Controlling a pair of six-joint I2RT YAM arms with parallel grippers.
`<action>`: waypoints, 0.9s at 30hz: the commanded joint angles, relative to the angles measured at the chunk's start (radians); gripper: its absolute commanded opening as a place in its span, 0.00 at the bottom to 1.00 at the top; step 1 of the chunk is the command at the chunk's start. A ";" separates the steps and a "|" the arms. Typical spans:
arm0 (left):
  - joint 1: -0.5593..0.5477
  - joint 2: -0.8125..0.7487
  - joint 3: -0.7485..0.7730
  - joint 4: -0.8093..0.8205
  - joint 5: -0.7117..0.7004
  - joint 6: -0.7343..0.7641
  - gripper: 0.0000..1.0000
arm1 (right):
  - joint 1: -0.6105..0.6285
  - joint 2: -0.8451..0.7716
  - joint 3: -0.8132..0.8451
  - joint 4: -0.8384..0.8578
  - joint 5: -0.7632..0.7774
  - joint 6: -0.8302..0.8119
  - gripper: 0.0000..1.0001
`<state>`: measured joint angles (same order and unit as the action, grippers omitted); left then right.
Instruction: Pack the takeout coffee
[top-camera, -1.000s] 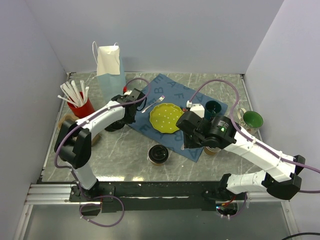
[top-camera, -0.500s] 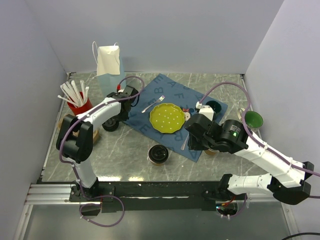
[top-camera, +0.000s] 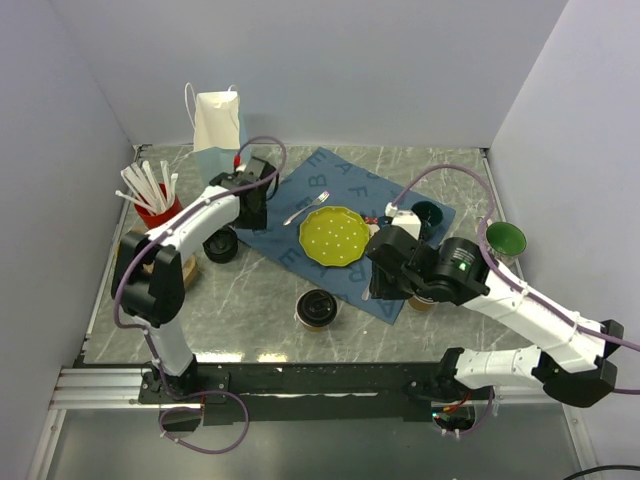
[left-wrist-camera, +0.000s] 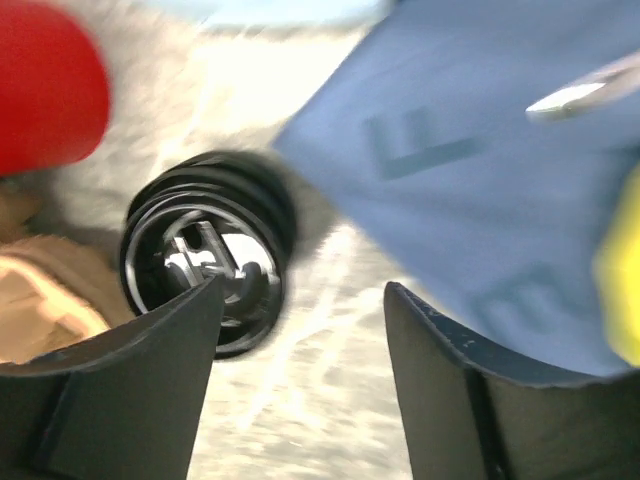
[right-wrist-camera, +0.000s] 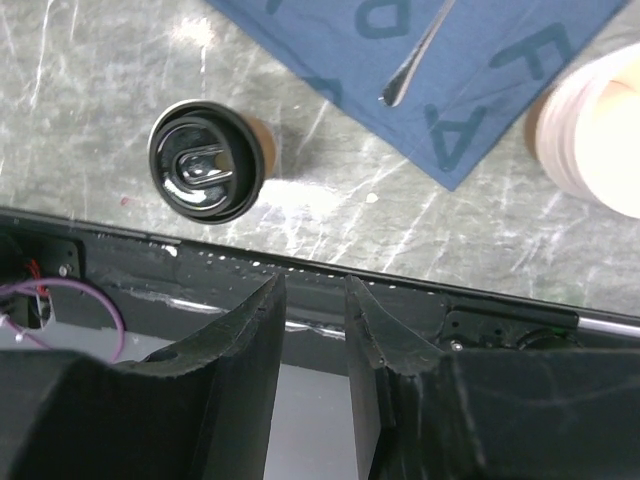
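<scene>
Since a second ago the left arm (top-camera: 205, 215) has swung its wrist toward 12 o'clock, away from the loose black lid (top-camera: 220, 246) and closer to the white paper bag (top-camera: 218, 125). The left jaws have spread from nearly closed to wide open, with nothing between them. The right arm (top-camera: 520, 305) has shifted only a little.

The takeout coffee (top-camera: 318, 307) stands upright on the marble tabletop (top-camera: 250, 310), at 6 o'clock from the yellow plate (top-camera: 333, 236) and just off the near edge of the blue letter mat (top-camera: 345, 180). No arm touches it. A piece of cutlery (top-camera: 305, 208) lies on the mat at 10 o'clock from the plate. A red cup of white straws (top-camera: 160, 205) stands at 9 o'clock from the left wrist, and a green mug (top-camera: 505, 240) at 3 o'clock from the right wrist. A stack of lidless paper cups (right-wrist-camera: 590, 140) sits beside the mat's near corner, mostly hidden under the right arm in the top view.

The left arm reaches up along the mat's left edge with its wrist bent down. In its wrist view, which is blurred, the black lid lies at 10 o'clock from the jaws. The right arm is folded over the mat's near corner, its camera looking straight down. The right jaws stand a little apart and empty, with the coffee at 10 o'clock from them.
</scene>
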<state>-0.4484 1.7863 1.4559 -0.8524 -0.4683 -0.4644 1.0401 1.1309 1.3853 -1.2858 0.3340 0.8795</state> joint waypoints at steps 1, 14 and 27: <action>-0.007 -0.172 0.086 0.009 0.193 -0.029 0.72 | -0.003 0.044 -0.014 0.126 -0.076 -0.056 0.39; -0.064 -0.556 -0.415 0.327 0.885 -0.206 0.70 | -0.055 0.214 -0.120 0.379 -0.276 -0.165 0.42; -0.085 -0.607 -0.586 0.343 0.890 -0.263 0.72 | -0.060 0.444 0.000 0.296 -0.201 -0.226 0.39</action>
<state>-0.5308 1.2201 0.8852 -0.5682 0.3885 -0.6922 0.9874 1.5635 1.3300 -0.9642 0.0956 0.6701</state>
